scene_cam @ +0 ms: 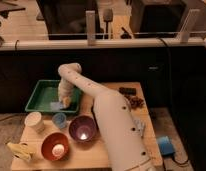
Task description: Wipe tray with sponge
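Gripper: gripper (64, 101) is lowered into the front right part of the tray (39, 95), at the end of the pale arm (112, 120) that arches over the tray's right rim; it is closed.
Sponge: light-blue sponge (56, 105) lies on the tray floor near the front rim, right at the gripper's tip; contact between them looks likely but is not certain.
Tray: green, shallow, at the back left of the wooden worktop (88, 156).
Front of tray: white cup (34, 121) and small blue cup (59, 119) stand side by side just beyond the tray's front rim.
Farther front of tray: purple bowl (83, 128) and orange bowl (55, 145), close together.
Right of tray: dark objects (132, 97), close together, past the arm.
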Motion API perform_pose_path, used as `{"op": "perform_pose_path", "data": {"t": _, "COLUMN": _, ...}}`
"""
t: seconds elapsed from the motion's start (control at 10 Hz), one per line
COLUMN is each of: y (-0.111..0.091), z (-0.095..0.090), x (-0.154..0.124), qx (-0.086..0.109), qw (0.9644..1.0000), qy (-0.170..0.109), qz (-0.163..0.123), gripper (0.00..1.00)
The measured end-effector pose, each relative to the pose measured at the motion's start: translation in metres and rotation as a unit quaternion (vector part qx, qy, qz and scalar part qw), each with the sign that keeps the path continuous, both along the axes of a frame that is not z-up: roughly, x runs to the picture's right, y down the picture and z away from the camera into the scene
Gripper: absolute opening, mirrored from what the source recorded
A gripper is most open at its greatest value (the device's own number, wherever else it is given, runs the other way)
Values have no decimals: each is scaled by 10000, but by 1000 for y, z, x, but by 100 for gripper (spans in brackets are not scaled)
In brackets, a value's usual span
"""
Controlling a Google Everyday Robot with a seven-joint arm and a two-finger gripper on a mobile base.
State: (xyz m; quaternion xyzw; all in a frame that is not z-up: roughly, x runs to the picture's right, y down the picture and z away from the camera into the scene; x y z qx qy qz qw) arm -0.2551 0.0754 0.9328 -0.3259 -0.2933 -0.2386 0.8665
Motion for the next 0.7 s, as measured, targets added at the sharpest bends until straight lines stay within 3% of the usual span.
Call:
{"op": "perform_pose_path", "data": {"t": 0.3, "y": -8, "z": 7, "x": 17, "qx": 13, "qw": 9997, "qy": 252, "qz": 66, "gripper": 0}}
{"op": "perform_pose_path", "data": {"t": 0.7, "y": -52, "z": 34, "x": 26, "qx": 183, "qw": 9983, "qy": 422, "qz": 364, "gripper": 0}}
